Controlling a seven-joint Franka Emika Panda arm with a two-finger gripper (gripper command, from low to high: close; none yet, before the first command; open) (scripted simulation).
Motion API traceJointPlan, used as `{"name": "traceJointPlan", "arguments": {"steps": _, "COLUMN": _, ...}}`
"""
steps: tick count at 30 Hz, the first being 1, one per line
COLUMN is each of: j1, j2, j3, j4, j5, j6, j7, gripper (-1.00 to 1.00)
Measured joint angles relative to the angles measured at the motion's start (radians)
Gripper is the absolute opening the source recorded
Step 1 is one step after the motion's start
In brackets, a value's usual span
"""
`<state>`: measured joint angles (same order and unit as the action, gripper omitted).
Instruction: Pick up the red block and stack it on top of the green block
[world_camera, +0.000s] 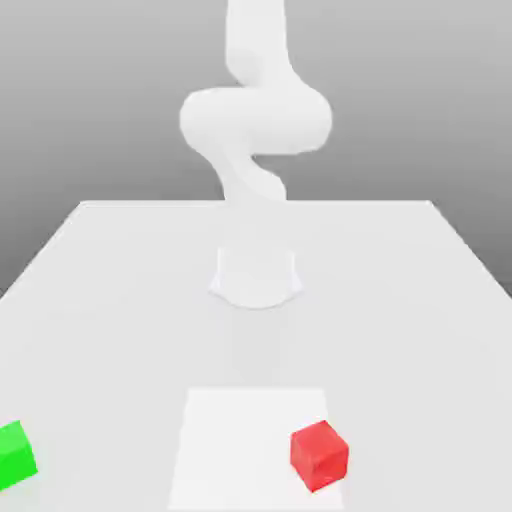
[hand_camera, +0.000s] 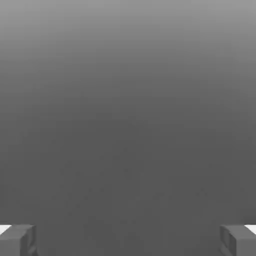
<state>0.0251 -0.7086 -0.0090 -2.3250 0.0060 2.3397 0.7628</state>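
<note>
In the exterior view the white arm (world_camera: 255, 120) rises from its base at the middle of the bench (world_camera: 100, 300), its upper part leaving the picture at the top. The red block (world_camera: 319, 455) sits on the near part of the bench, toward the exterior view's right, on a paler square patch (world_camera: 240, 440). The green block (world_camera: 15, 455) rests at the exterior view's left edge, partly cut off, well apart from the red one with bare bench between them. The red block is a small cube turned a little, one corner toward the camera, so it has no long axis to favour; its faces are plain and evenly lit. Both blocks lie on the near side of the base, so I judge the arm must swing out and down toward the red one first. In the hand view the fingers (hand_camera: 17, 240) stand wide apart at the two lower corners, empty, with only grey backdrop between them; neither block lies ahead of the gripper (hand_camera: 128, 241), so which way the red block lies from it cannot be told there.
</note>
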Motion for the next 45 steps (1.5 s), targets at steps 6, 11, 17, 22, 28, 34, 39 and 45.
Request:
{"name": "traceJointPlan", "arguments": {"steps": 6, "j1": 0.058, "j2": 0.224, "j3": -0.018, "j4": -0.061, "j5": 0.016, "j6": 0.097, "j7": -0.092, "gripper": 0.0}}
{"name": "traceJointPlan", "arguments": {"steps": 11, "j1": 0.092, "j2": 0.405, "j3": -0.018, "j4": -0.111, "j5": 0.031, "j6": 0.176, "j7": -0.167, "gripper": 0.0}}
{"name": "traceJointPlan", "arguments": {"steps": 17, "j1": 0.123, "j2": 0.623, "j3": -0.006, "j4": -0.17, "j5": 0.035, "j6": 0.27, "j7": -0.249, "gripper": 0.0}}
{"name": "traceJointPlan", "arguments": {"steps": 22, "j1": 0.145, "j2": 0.803, "j3": 0.002, "j4": -0.22, "j5": 0.011, "j6": 0.35, "j7": -0.296, "gripper": 0.0}}
{"name": "traceJointPlan", "arguments": {"steps": 28, "j1": 0.148, "j2": 1.02, "j3": 0.004, "j4": -0.212, "j5": -0.002, "j6": 0.51, "j7": -0.309, "gripper": 0.0}}
{"name": "traceJointPlan", "arguments": {"steps": 34, "j1": 0.147, "j2": 1.046, "j3": 0.005, "j4": -0.208, "j5": -0.003, "j6": 0.531, "j7": -0.308, "gripper": -1.0}}
{"name": "traceJointPlan", "arguments": {"steps": 39, "j1": 0.146, "j2": 0.961, "j3": 0.006, "j4": -0.221, "j5": -0.005, "j6": 0.458, "j7": -0.306, "gripper": -1.0}}
{"name": "traceJointPlan", "arguments": {"steps": 45, "j1": 0.043, "j2": 0.89, "j3": -0.086, "j4": -0.172, "j5": 0.035, "j6": 0.33, "j7": -0.294, "gripper": -1.0}}
